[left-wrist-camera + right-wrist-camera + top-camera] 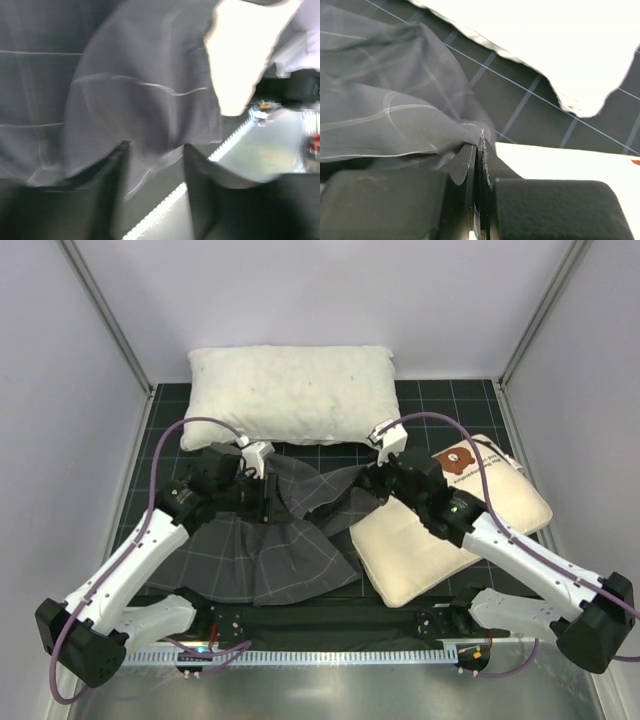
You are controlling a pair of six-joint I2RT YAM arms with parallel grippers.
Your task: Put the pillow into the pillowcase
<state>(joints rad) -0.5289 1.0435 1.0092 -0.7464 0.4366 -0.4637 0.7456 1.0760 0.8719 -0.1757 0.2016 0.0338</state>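
The cream pillow point(440, 530) with a bear print lies flat at the right on the dark mat, partly under my right arm. The dark grey checked pillowcase point(265, 545) lies crumpled in the middle, its far part lifted between both grippers. My right gripper point(368, 480) point(479, 142) is shut on a frayed edge of the pillowcase point(395, 115), with the pillow point(560, 160) just beyond its fingers. My left gripper point(270, 495) point(156, 147) has its jaws apart, and the pillowcase point(140, 100) drapes loosely over and between the tips in a blurred view.
A larger plain white lumpy pillow point(290, 390) lies along the back of the mat point(440, 400). White walls with metal posts enclose the back and sides. A toothed metal strip point(330, 655) runs along the near edge between the arm bases.
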